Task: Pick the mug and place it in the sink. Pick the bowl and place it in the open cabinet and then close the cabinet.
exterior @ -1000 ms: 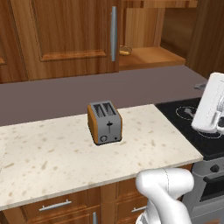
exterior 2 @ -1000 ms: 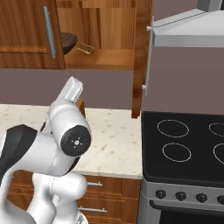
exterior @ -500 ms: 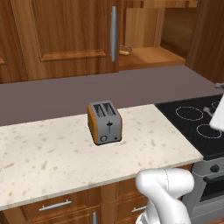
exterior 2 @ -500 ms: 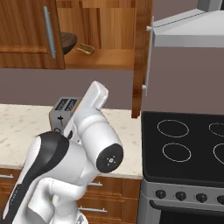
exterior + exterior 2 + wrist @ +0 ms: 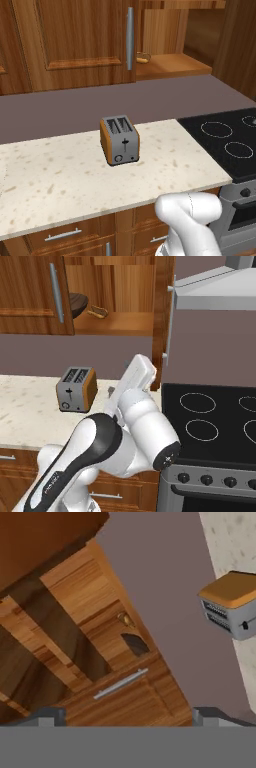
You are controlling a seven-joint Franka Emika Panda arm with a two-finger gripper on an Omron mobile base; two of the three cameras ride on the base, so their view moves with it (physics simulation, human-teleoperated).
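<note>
Swinging on from its earlier pose, the arm has left the left base view's right edge and now leans toward the stove in the right base view. Its fingers [image 5: 125,718] stand wide apart and hold nothing; the hand view shows just their two tips at the bottom.

Inside the open cabinet [image 5: 115,323], the bowl [image 5: 77,303] sits on the shelf, half hidden behind the closed door [image 5: 30,296] at about 9 o'clock of the opening; in the hand view it is a small dark shape [image 5: 134,643]. A small tan thing [image 5: 97,311] lies just beside it. The mug and sink I cannot place here.

By my judgement, closing the cabinet is what remains. The open door [image 5: 162,311] stands edge-on at 3 o'clock of the opening, with its handle [image 5: 169,321] toward the hood [image 5: 215,293]. Reach behind that edge and sweep it leftward in an arc, pushing on the panel rather than pinching.

Room is tight between door edge and hood; the worktop [image 5: 75,185] is open except for the toaster [image 5: 119,140], well below the door's swing.
</note>
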